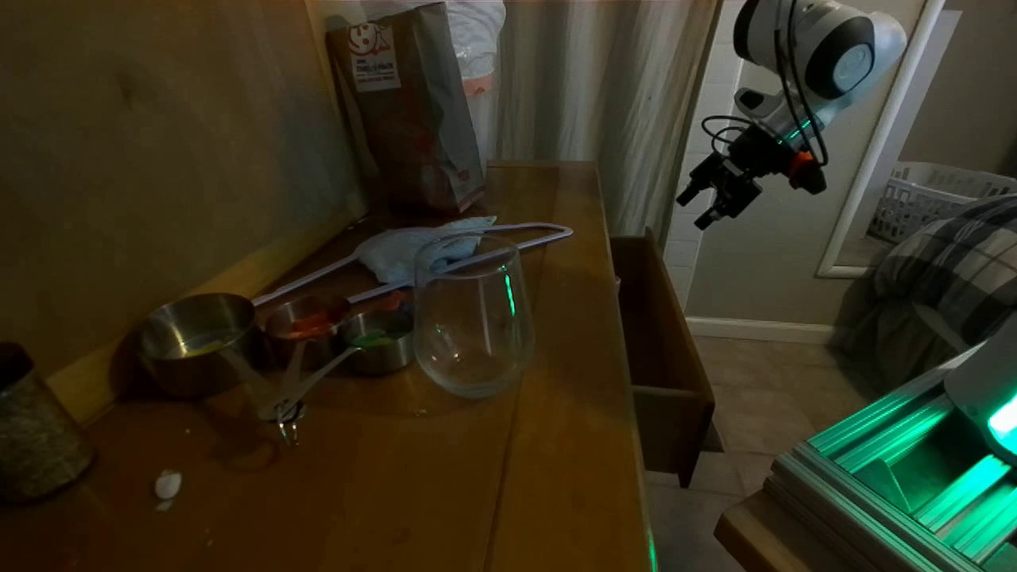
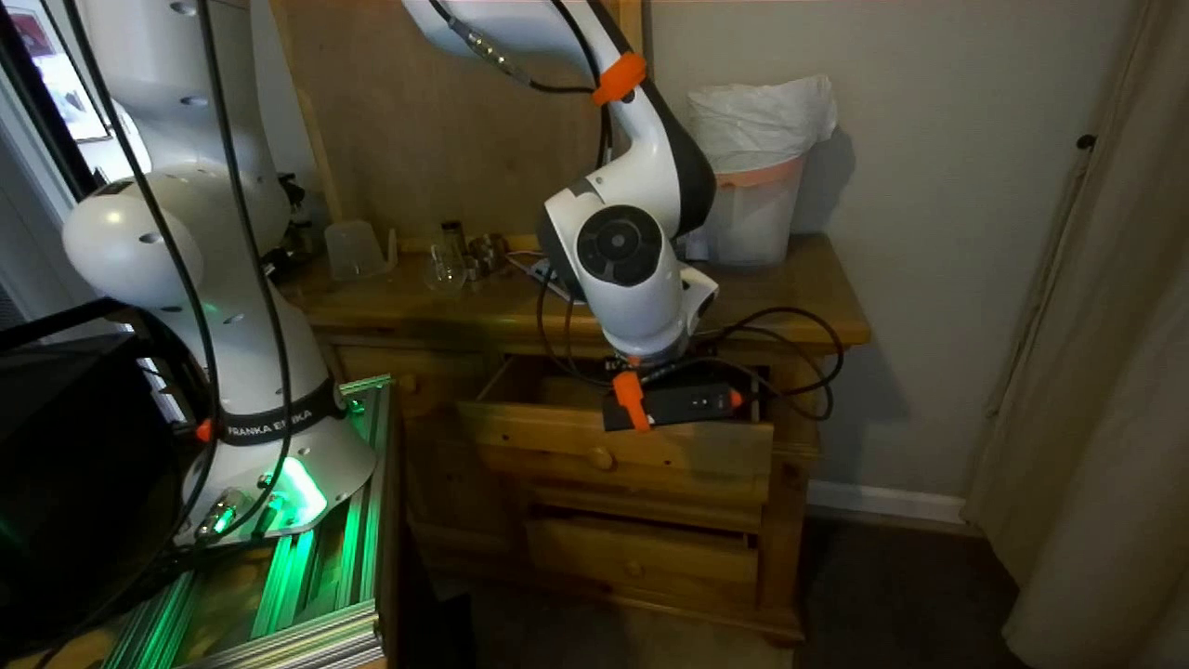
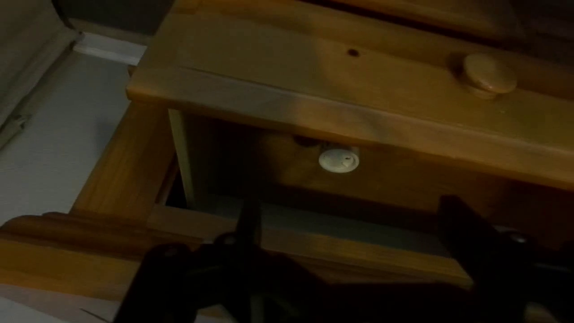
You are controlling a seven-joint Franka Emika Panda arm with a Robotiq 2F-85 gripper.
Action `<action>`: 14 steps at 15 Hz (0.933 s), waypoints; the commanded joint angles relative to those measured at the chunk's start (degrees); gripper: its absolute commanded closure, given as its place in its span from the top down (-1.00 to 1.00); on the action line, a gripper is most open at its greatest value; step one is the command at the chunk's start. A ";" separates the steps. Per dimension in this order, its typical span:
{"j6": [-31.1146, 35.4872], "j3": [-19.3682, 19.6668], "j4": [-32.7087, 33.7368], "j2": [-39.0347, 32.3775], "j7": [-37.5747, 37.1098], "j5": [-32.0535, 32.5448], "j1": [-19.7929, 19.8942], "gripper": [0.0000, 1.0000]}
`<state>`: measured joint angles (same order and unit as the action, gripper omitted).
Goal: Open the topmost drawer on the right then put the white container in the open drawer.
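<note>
The top right drawer stands pulled out; it shows in both exterior views (image 1: pixel 671 318) (image 2: pixel 618 451) and in the wrist view (image 3: pixel 287 96). The white container (image 3: pixel 339 160) lies inside this drawer, near its front panel, with its round white end toward the camera; its body is mostly hidden behind the panel. My gripper (image 1: pixel 691 212) is open and empty, above and apart from the drawer. In the wrist view its dark fingers (image 3: pixel 350 202) are spread wide with the drawer's inside between them. In an exterior view the wrist and camera housing hide the fingertips.
A stemless glass (image 1: pixel 474 318), metal measuring cups (image 1: pixel 199 345), a hanger (image 1: pixel 548 232) with a cloth, a paper bag (image 1: pixel 413 119) and a jar (image 1: pixel 36 437) stand on the dresser top. A lined bin (image 2: pixel 752 214) stands at its end. A lower drawer (image 2: pixel 641 562) is partly open.
</note>
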<state>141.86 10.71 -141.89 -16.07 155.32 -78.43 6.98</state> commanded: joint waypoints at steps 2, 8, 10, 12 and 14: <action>5.37 -1.18 -3.59 2.89 0.23 -0.07 -0.23 1.00; 5.13 -1.78 -2.46 0.87 -0.60 0.32 0.54 1.00; 5.15 -1.81 -2.60 0.87 -0.60 0.32 0.53 1.00; 5.16 -1.81 -2.62 0.88 -0.60 0.32 0.53 1.00; 5.16 -1.81 -2.63 0.88 -0.61 0.32 0.53 1.00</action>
<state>146.94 9.39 -144.52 -15.28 154.96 -78.43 6.98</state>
